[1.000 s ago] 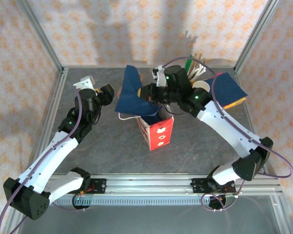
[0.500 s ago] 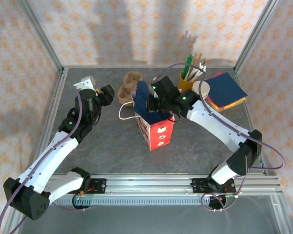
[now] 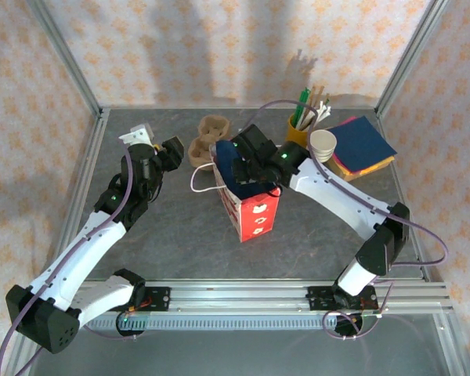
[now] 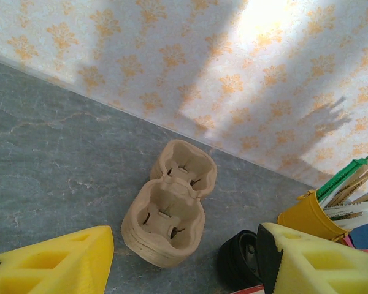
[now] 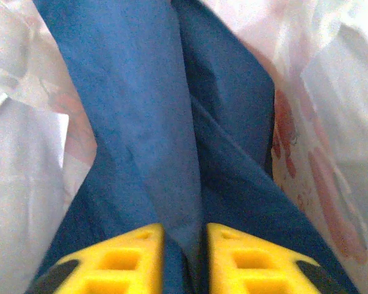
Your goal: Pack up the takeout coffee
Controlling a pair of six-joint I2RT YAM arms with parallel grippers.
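Orange-flowered wallpaper [image 3: 243, 47] closes in a grey, stone-patterned surface [image 3: 180, 243] framed by aluminium rails [image 3: 74, 70]. From above, two white arms [image 3: 86, 243] reach in from the bottom of the frame. At centre stands a red-and-white bag [image 3: 254, 213], open at the top, with a blue napkin [image 3: 225, 159] rising from its mouth and the right hand [image 3: 239, 166] down at that opening. At upper right lies a stack of napkins [image 3: 364, 141], blue on top. Just left of it the paper cup [image 3: 323, 143] stands upright and open-topped on the surface, its white inside showing, outside the bag and just beside the yellow cup of stirrers [image 3: 298, 131]. A brown pulp cup carrier [image 3: 206, 141] lies at upper centre, just right of the left hand [image 3: 175, 149].

The left wrist view adds the carrier's moulded wells and slits, and shows the left hand's yellow fingers [image 4: 55, 263] well apart with nothing between them. The right wrist view looks down into the bag: pale inner walls on either side and the napkin folded down the middle. The right hand's fingers [image 5: 132, 257] are close together with a fold running between them; whether they pinch it I cannot tell.
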